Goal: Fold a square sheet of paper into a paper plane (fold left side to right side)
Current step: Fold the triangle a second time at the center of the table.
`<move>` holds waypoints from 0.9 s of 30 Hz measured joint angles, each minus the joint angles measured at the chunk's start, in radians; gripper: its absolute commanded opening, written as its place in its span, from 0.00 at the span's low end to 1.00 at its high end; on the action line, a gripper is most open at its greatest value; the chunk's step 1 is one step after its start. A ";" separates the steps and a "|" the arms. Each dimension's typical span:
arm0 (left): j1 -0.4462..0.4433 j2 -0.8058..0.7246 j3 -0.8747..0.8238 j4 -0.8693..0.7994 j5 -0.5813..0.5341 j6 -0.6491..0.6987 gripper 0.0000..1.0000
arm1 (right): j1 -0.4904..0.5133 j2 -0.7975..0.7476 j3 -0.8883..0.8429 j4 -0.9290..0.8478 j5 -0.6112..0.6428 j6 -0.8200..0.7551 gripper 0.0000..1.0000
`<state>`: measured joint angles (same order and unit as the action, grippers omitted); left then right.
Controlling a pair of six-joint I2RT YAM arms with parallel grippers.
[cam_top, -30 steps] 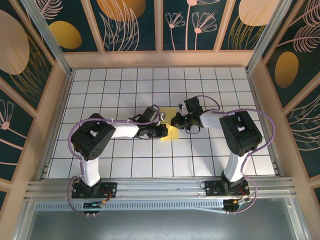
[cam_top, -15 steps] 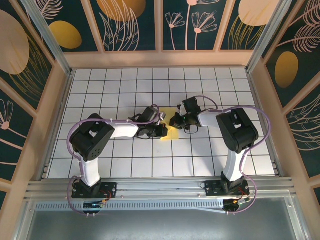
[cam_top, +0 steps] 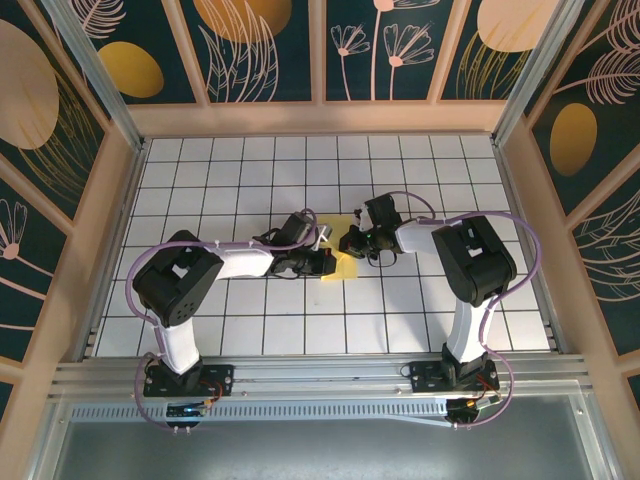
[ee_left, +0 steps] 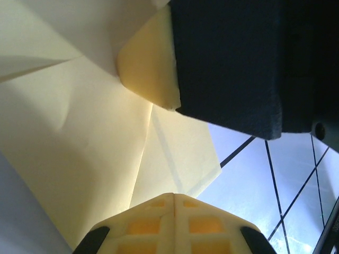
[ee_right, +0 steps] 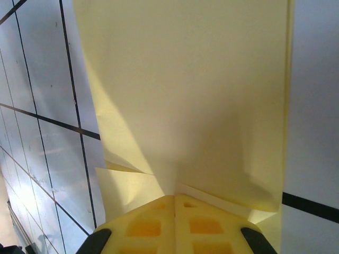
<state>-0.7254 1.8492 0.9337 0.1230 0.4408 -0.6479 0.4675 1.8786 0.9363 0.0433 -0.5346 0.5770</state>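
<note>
Since a second ago our left arm's elbow has swung slightly outward and the right arm has edged left, but the tips barely shifted. The left gripper (cam_top: 322,262), jaws closed, rests on the square sheet of paper (cam_top: 344,270), which lies mid-table (cam_top: 200,180). The right gripper (cam_top: 352,243), also closed, presses the sheet's far side. We judge the fold is partly creased and being held.

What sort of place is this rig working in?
Most likely a purpose-built robot test cell, not a home or factory floor: a white grid-tiled table, leaf-patterned panel walls boxing it in on three sides, and an aluminium rail along the near edge.
</note>
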 measured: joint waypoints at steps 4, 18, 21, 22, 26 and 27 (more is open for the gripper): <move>0.000 0.000 -0.005 0.000 0.002 0.000 0.03 | 0.000 0.000 0.000 0.000 0.000 -0.001 0.00; 0.000 0.006 -0.012 -0.001 -0.014 0.001 0.02 | 0.000 0.000 0.000 -0.002 0.003 -0.003 0.00; 0.000 0.011 -0.012 -0.003 -0.025 0.002 0.02 | 0.000 0.000 0.001 -0.003 0.003 -0.003 0.00; 0.000 0.013 -0.012 -0.004 -0.029 0.002 0.02 | 0.000 0.000 0.002 -0.004 0.003 -0.003 0.00; 0.000 0.016 -0.016 -0.008 -0.034 0.005 0.02 | 0.000 0.000 0.002 -0.006 0.004 -0.004 0.00; 0.000 0.016 -0.017 -0.009 -0.034 0.005 0.02 | 0.000 0.000 0.002 -0.006 0.004 -0.004 0.00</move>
<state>-0.7254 1.8656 0.9169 0.1139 0.4068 -0.6430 0.4675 1.8786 0.9382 0.0372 -0.5308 0.5732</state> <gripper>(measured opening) 0.055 0.052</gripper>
